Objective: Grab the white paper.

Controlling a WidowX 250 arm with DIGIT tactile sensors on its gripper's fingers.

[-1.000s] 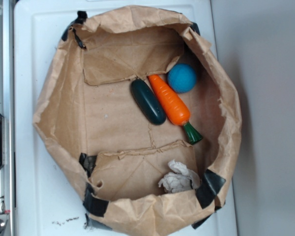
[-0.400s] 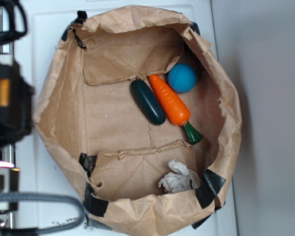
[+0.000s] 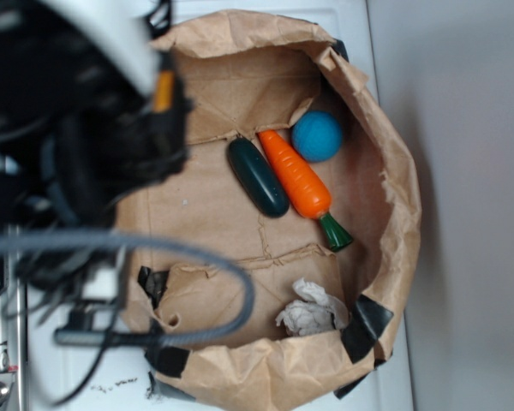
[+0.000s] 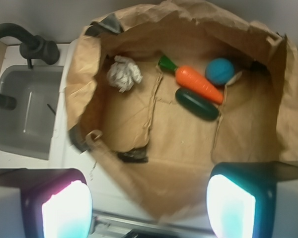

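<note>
- The white paper lies on the floor of the brown bag, in a corner, well apart from the carrot.
- The gripper is spread open, high above; I judge it must centre over the wad, then descend inside the bag wall.
- Only the wrist view shows a sink; the exterior view shows blurred arm.

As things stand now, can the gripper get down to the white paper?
Probably yes. The white paper lies uncovered on the bag's floor near one wall, apart from the carrot. The gripper hangs open above, with nothing between. The close wall may crowd one finger.
</note>
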